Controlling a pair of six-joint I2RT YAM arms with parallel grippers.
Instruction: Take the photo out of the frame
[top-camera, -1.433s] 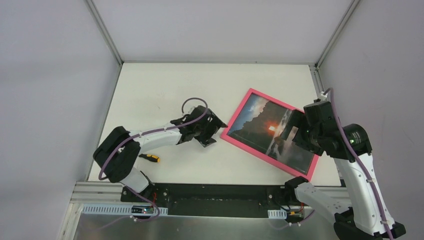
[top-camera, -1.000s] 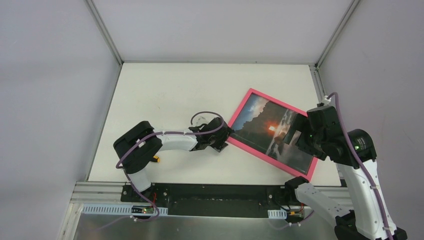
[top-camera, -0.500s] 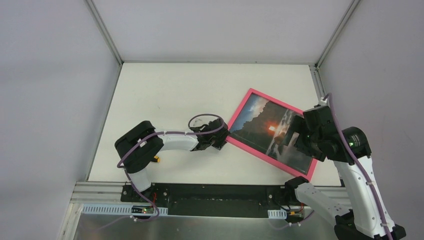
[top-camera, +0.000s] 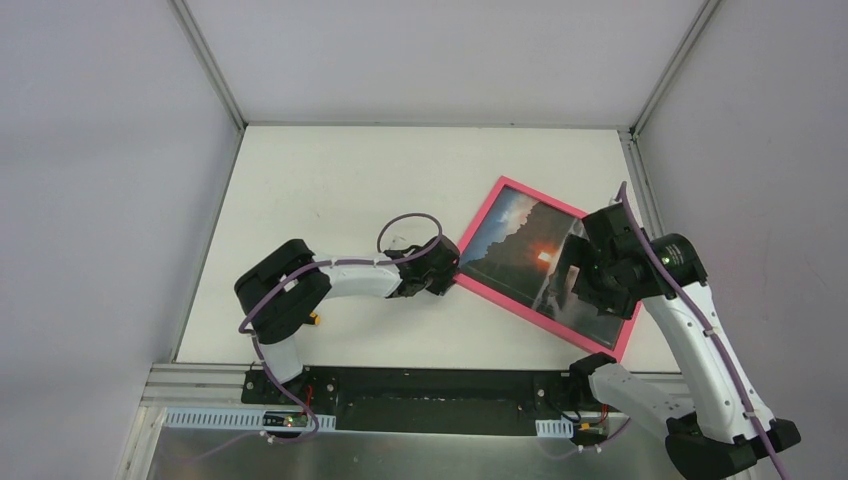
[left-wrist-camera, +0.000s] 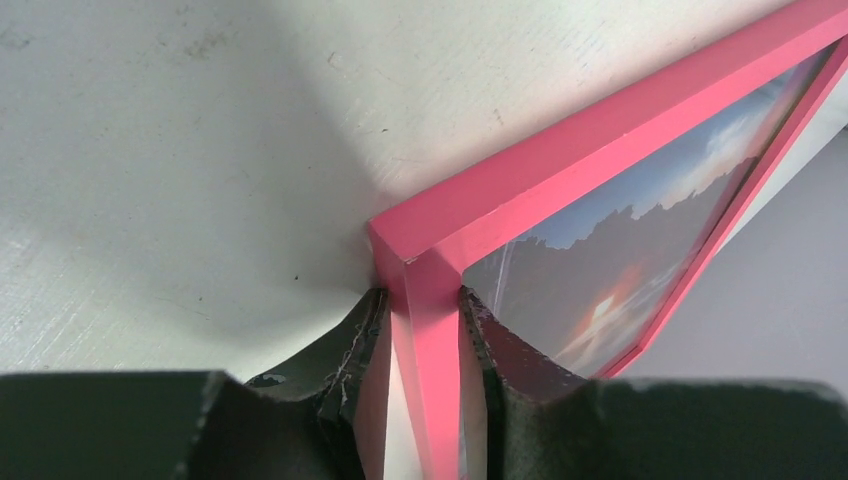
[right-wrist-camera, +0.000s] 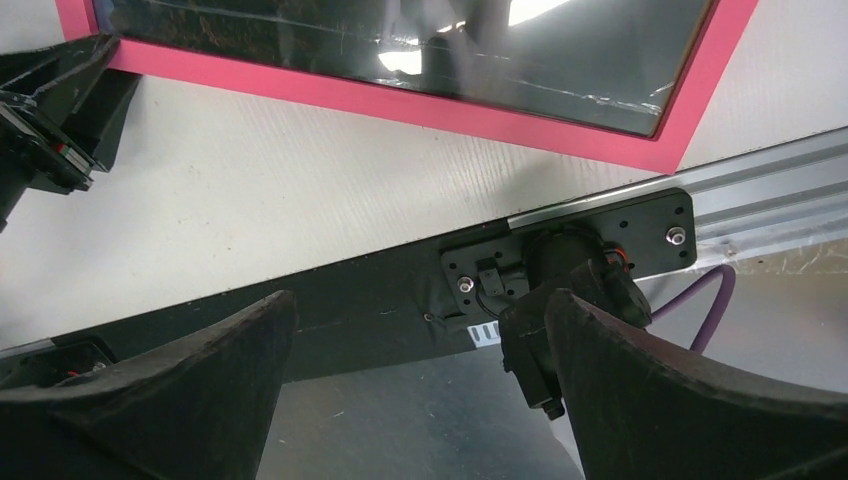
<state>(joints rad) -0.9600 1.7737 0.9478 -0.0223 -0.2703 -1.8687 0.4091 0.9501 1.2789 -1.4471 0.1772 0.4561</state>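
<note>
Closing in over the last second, the left gripper (top-camera: 447, 270) has gone from standing spread just beside the frame (top-camera: 540, 196) to pinching its left corner, while the right arm has swung its wrist further in over the picture. The photo (top-camera: 520, 255), a misty sunset landscape, still sits inside the pink frame, which lies flat on the right half of the table (top-camera: 330, 180) with its long axis running from far-left to near-right. From the left gripper the frame stretches away to the right. The right gripper (top-camera: 575, 270) hangs over the right end of the photo and is the farther of the two from the picture face. The left wrist view gives what the top view hides under the wrist: one finger (left-wrist-camera: 365, 325) against the outer side of the pink rail and the other on the inner side by the glass, so the left gripper (left-wrist-camera: 425, 300) looks clamped on the frame itself, not on the photo. The right wrist view shows the right gripper (right-wrist-camera: 420, 300) spread fully with nothing between its fingers, looking down past the frame's near-right corner to the arm base. It hangs well above the glass. An orange-handled screwdriver (top-camera: 313, 319) peeks out from under the left arm, well apart from the frame.
</note>
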